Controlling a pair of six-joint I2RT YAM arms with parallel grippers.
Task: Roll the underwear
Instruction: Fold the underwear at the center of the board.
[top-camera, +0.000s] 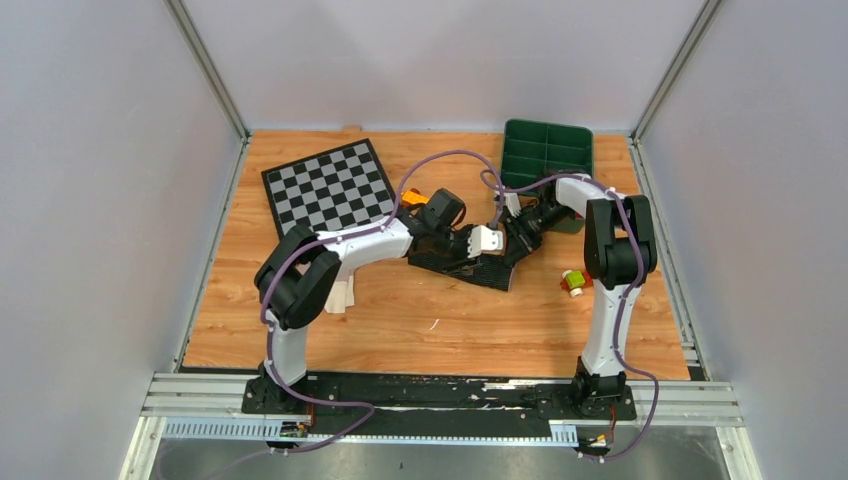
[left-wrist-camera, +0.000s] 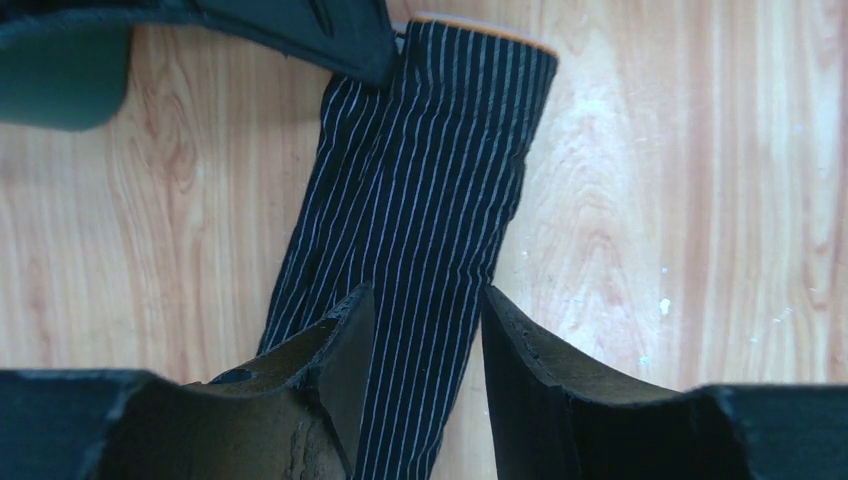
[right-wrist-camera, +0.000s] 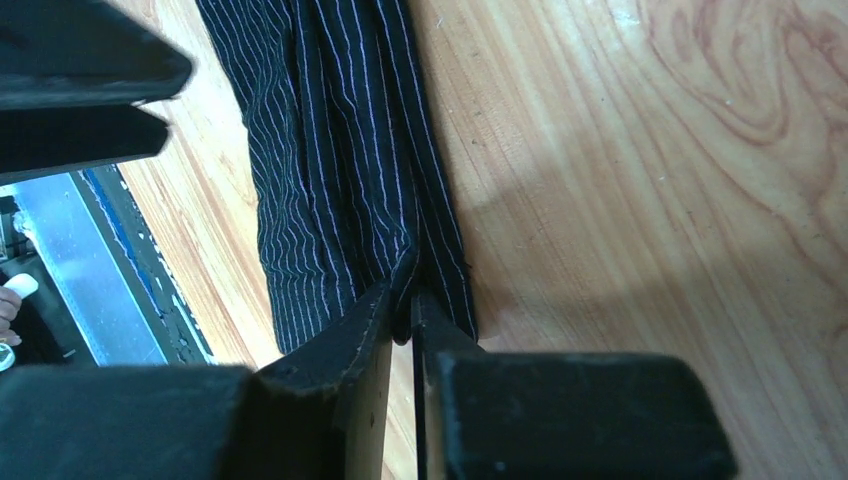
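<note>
The black underwear (top-camera: 470, 268), pinstriped in white, lies folded into a long narrow strip on the wooden table between the two arms. My left gripper (left-wrist-camera: 428, 305) hovers part open over the middle of the underwear (left-wrist-camera: 420, 190), and nothing is between its fingers but the cloth below. My right gripper (right-wrist-camera: 403, 305) is shut on a raised fold at one end of the underwear (right-wrist-camera: 330, 150). In the top view the left gripper (top-camera: 488, 240) and right gripper (top-camera: 515, 235) nearly meet above the strip. A pale cloth (top-camera: 342, 296) peeks from under the left arm.
A checkerboard mat (top-camera: 330, 187) lies at the back left. A green compartment tray (top-camera: 548, 150) stands at the back right. A small orange thing (top-camera: 413, 197) sits behind the left wrist, and a small red, green and white object (top-camera: 573, 282) lies by the right arm.
</note>
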